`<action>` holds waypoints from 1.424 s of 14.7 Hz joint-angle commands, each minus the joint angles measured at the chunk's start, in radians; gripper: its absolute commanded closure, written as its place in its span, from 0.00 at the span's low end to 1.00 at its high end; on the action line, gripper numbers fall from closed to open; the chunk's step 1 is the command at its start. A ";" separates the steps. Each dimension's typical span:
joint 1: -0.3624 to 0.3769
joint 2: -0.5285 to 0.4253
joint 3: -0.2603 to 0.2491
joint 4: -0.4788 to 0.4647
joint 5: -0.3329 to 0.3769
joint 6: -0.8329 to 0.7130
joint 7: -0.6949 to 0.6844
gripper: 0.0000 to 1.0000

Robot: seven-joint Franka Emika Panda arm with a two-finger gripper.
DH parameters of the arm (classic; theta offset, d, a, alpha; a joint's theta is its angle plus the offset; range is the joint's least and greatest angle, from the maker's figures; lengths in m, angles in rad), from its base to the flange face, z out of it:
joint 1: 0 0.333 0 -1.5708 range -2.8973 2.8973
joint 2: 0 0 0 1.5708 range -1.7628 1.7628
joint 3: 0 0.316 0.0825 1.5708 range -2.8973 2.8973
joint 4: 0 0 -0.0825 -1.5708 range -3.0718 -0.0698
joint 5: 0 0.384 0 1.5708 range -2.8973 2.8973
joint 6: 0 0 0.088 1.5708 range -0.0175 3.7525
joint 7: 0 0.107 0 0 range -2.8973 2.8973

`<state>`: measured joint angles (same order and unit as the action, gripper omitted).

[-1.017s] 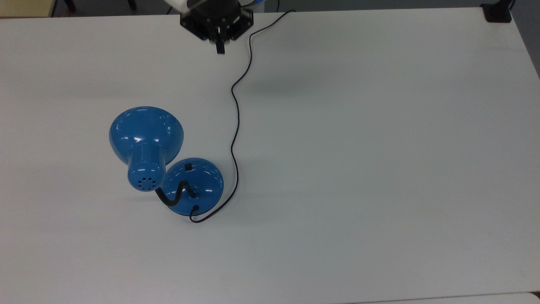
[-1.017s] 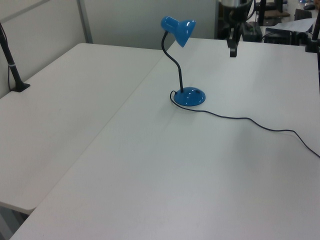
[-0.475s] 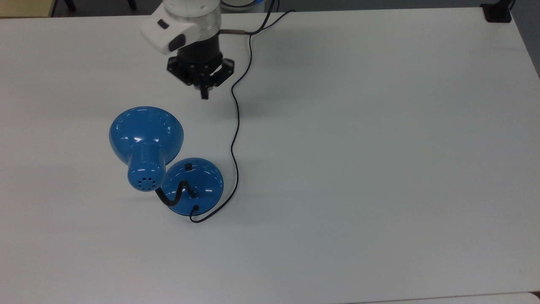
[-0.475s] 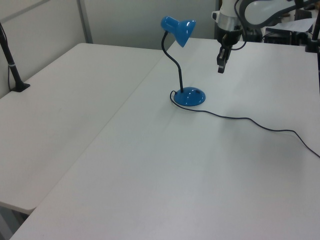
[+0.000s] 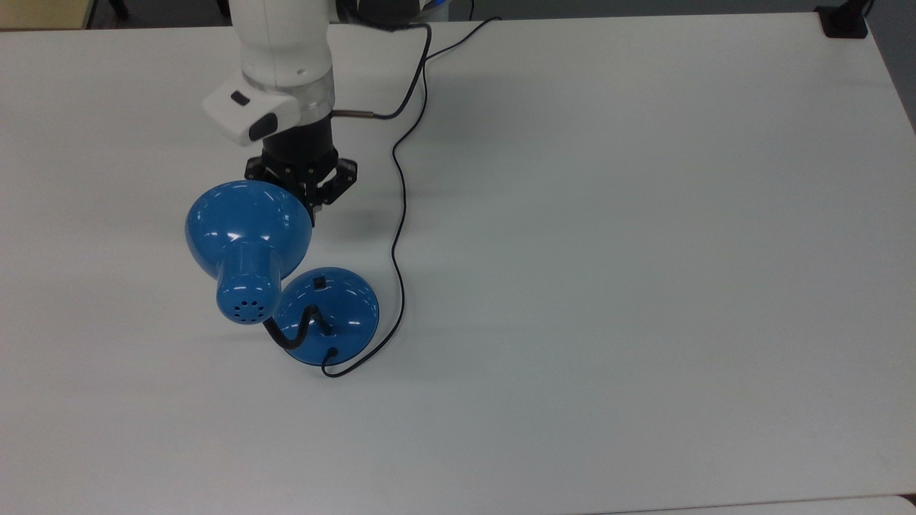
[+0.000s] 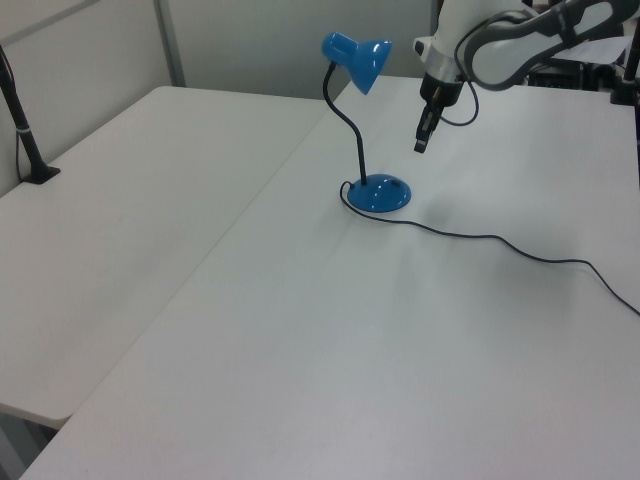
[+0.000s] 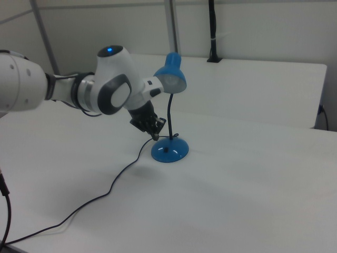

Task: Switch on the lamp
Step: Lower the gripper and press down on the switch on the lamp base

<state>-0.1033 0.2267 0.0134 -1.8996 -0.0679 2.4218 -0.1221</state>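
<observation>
Since a second ago the gripper (image 5: 315, 212) has been brought from the far table edge down toward the lamp (image 5: 286, 275), and it's now hung just beside the shade (image 5: 243, 214) in the top view, above and short of the base (image 6: 380, 192) in the left view. Its fingers are pressed together, nothing held. The lamp is stood upright on the white table (image 5: 644, 286), its switch (image 5: 320, 282) untouched, with the black cord (image 5: 398, 236) trailed across the table.
</observation>
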 commanded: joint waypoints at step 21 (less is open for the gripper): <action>-0.049 0.198 0.052 0.010 -0.015 0.361 -0.096 1.00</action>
<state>-0.1298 0.4046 0.0459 -1.8961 -0.0684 2.7288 -0.1953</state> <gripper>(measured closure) 0.991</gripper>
